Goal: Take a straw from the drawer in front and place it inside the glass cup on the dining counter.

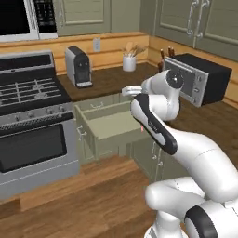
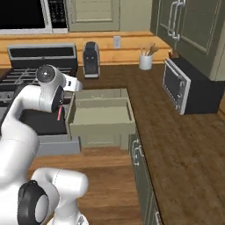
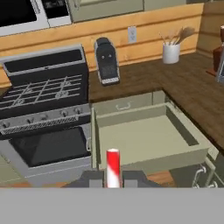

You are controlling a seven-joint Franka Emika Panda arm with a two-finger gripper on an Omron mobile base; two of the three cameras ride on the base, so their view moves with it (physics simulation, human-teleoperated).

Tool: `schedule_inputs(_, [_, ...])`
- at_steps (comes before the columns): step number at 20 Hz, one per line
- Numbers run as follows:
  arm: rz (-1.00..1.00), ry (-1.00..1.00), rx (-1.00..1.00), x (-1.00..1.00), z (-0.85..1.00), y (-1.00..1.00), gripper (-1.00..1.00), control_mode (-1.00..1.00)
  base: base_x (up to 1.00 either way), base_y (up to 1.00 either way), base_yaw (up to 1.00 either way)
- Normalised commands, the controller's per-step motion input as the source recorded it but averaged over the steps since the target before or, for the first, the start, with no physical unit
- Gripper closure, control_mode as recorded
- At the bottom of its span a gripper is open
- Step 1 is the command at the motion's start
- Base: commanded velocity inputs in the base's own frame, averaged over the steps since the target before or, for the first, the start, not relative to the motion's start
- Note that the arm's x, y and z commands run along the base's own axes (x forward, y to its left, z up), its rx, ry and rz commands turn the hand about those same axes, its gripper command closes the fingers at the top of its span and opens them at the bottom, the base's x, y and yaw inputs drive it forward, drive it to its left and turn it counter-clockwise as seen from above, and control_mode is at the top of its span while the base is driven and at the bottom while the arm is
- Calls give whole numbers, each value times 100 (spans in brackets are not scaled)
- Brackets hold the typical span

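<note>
My gripper (image 3: 113, 178) is shut on the straw (image 3: 113, 167), a thin red-pink stick that stands up between the two dark fingertips. In the right base view the straw (image 2: 60, 114) hangs below the hand, just left of the drawer (image 2: 101, 117). The drawer (image 3: 148, 136) is pulled open, olive-green and shallow, with a bare floor. In the hand view it lies ahead of the gripper and slightly to the right. The drawer (image 1: 109, 123) sits partly behind my arm in the left base view. The glass cup and the dining counter are out of view.
A stove (image 1: 32, 93) stands left of the drawer. On the dark wood counter (image 2: 176, 132) are a coffee machine (image 1: 78, 67), a white utensil crock (image 1: 129, 62) and a black toaster oven (image 1: 197, 79). Wooden floor (image 1: 93, 195) lies below.
</note>
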Motion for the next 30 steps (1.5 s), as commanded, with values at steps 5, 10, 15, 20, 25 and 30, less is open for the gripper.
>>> schedule_inputs(5, [0, 0, 0, 0, 0, 0, 100, 100, -63, 44, 88])
schedule_inputs(10, [0, 0, 0, 0, 0, 0, 100, 100, -44, 52, 91])
schedule_inputs(15, [0, 0, 0, 0, 0, 0, 100, 100, -34, 54, 90])
schedule_inputs(20, [0, 0, 0, 0, 0, 0, 100, 100, -15, 44, 86])
schedule_inputs(25, [0, 0, 0, 0, 0, 0, 100, 100, 22, 10, 68])
schedule_inputs(30, [0, 0, 0, 0, 0, 0, 100, 100, 93, 0, 43])
